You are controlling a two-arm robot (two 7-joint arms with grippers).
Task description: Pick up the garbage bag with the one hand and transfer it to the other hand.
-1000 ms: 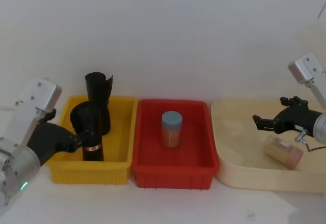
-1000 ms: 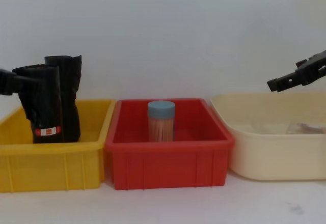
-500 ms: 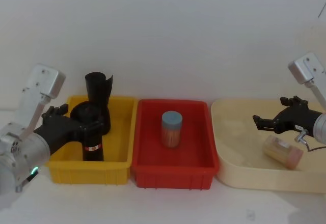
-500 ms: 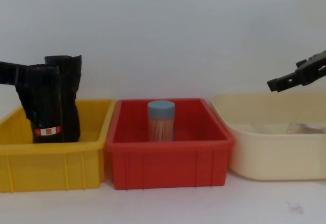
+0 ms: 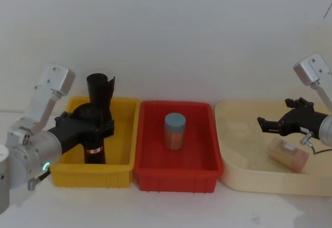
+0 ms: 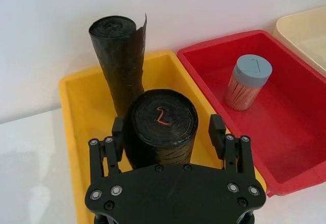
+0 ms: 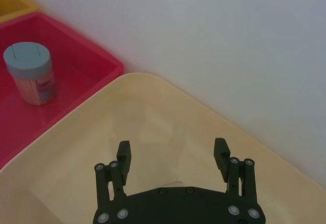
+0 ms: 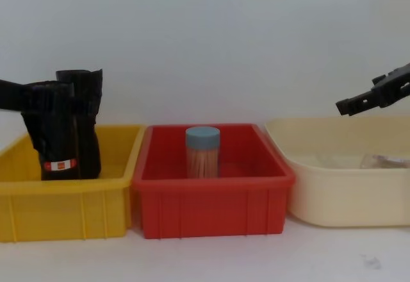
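Observation:
Two black garbage bag rolls stand upright in the yellow bin [image 5: 119,163]. The nearer garbage bag [image 5: 94,144] [image 8: 59,147] [image 6: 162,127] carries a red label. The taller roll [image 5: 100,90] [image 6: 118,56] stands just behind it. The one hand, my left gripper [image 5: 99,124] [image 6: 167,131] [image 8: 64,96] with a green wrist light, is open. Its fingers [image 6: 217,130] straddle the upper part of the nearer roll. A gap shows at one finger. The other hand, my right gripper [image 5: 267,123] [image 7: 172,155] [image 8: 349,106], hangs open and empty over the cream tub [image 5: 233,176].
A red bin [image 5: 176,179] in the middle holds a toothpick jar with a blue lid [image 5: 175,130] [image 8: 202,152]. A clear jar [image 5: 288,155] lies on its side in the cream tub, under the right gripper. The three containers stand side by side.
My left gripper has moved forward from the near left until its fingers sit on either side of the nearer roll. The roll and the right arm have stayed put.

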